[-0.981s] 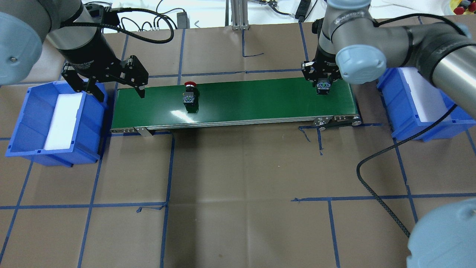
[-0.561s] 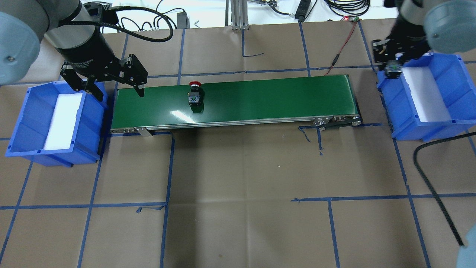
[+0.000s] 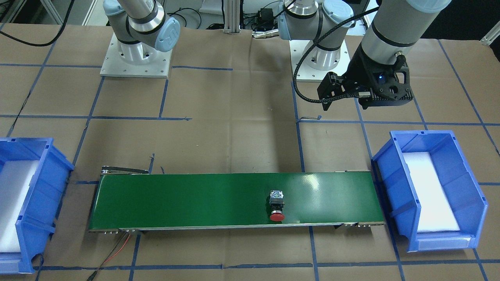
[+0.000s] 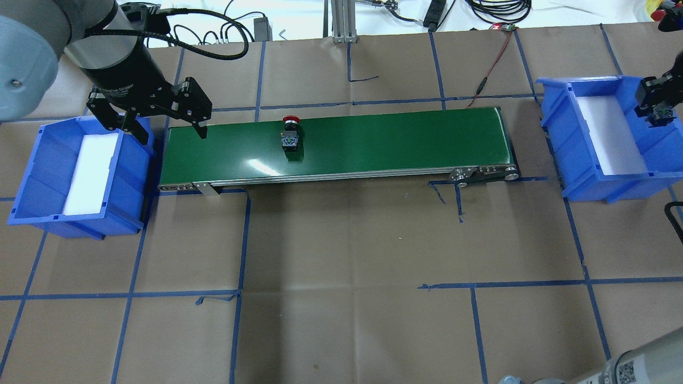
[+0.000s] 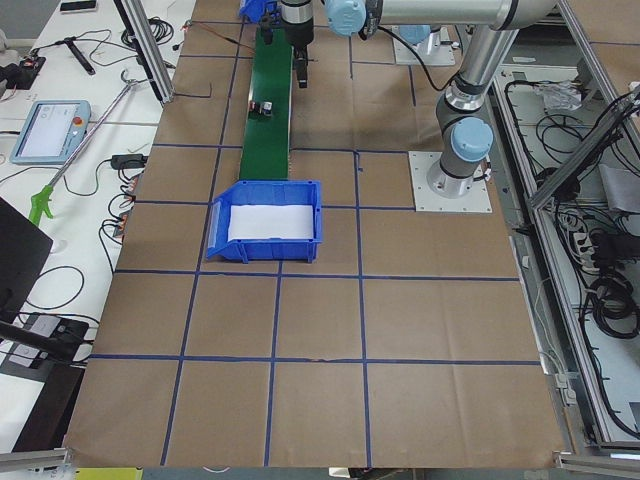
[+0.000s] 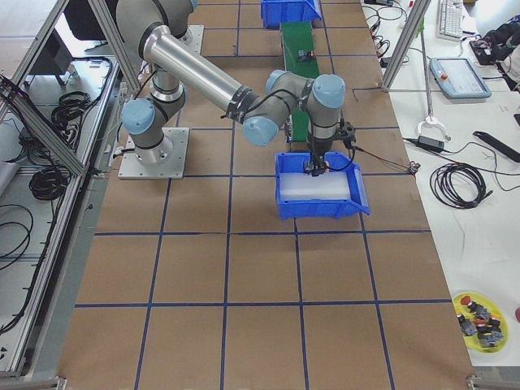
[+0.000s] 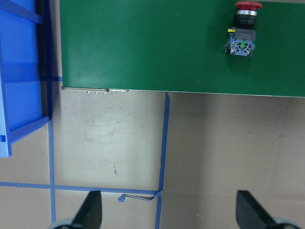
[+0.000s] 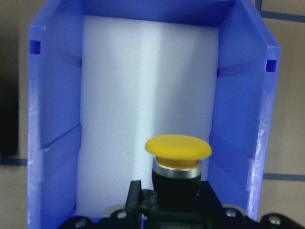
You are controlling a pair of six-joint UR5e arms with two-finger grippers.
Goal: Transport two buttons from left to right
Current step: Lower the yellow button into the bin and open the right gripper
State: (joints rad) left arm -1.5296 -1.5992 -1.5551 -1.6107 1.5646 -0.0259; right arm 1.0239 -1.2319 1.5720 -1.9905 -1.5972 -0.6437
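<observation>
The red button (image 4: pixel 291 136) lies on its side on the green conveyor belt (image 4: pixel 384 141), left of the middle; it also shows in the front view (image 3: pixel 277 206) and the left wrist view (image 7: pixel 243 28). My left gripper (image 4: pixel 172 130) is open and empty above the belt's left end, beside the left blue bin (image 4: pixel 32 160). My right gripper (image 4: pixel 657 106) is shut on the yellow button (image 8: pixel 177 157), cap forward, over the right blue bin (image 4: pixel 587 176) and its white foam pad (image 8: pixel 143 95).
Both bins hold only a white foam pad. Blue tape lines cross the brown paper on the table. A red wire (image 4: pixel 491 64) and cables lie behind the belt's right end. A black cable (image 4: pixel 673 218) hangs at the right edge.
My right gripper has carried the yellow button from the belt's right end to over the right bin. The red button has travelled a little to the right on the belt. The left gripper has stayed put.
</observation>
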